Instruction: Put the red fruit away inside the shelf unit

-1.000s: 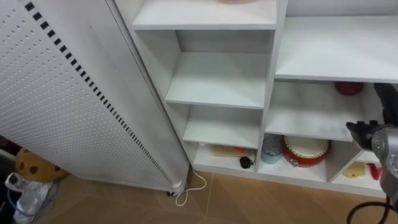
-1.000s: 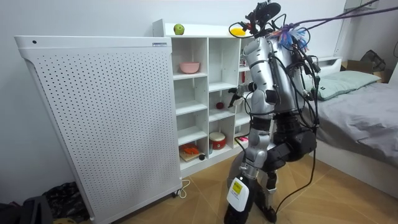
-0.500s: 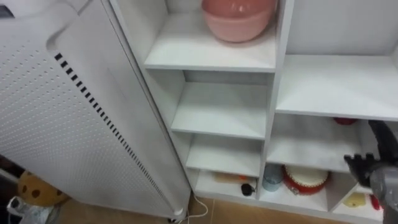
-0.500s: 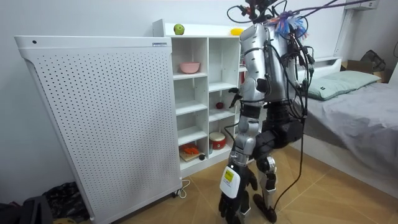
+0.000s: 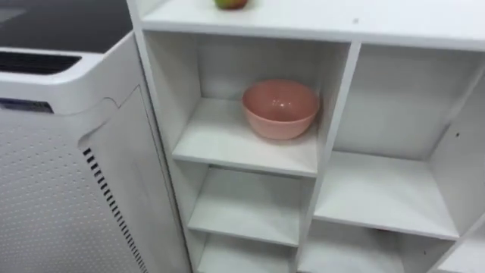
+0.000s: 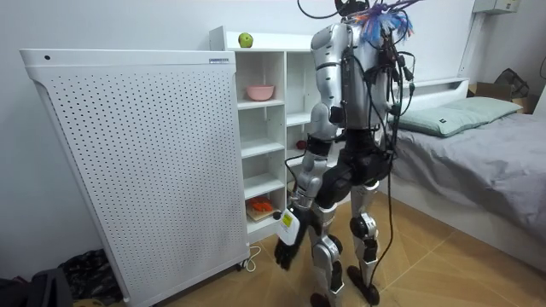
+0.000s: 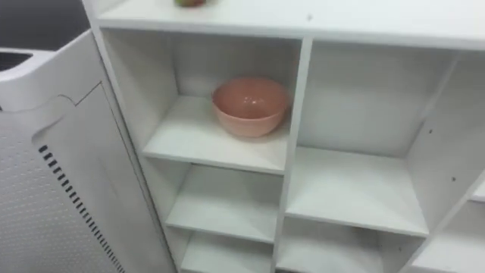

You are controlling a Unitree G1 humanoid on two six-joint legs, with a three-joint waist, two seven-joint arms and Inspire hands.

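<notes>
Stands on the wood floor (image 6: 452,256) facing the white closet (image 5: 337,98), perforated panel (image 6: 128,162) alongside, bed (image 6: 478,145) behind; green apple (image 6: 246,40) atop the closet, pink bowl (image 5: 280,110) just below; left hand (image 6: 286,251) hanging low, grasp impossible to tell

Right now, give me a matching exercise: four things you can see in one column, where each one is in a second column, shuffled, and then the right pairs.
Things:
1. green apple
2. pink bowl
3. perforated white panel
4. pillow

Places:
A. on the bed
B. in the upper left compartment of the closet
C. on top of the closet
D. standing beside the closet

Pairs: 1-C, 2-B, 3-D, 4-A
</notes>
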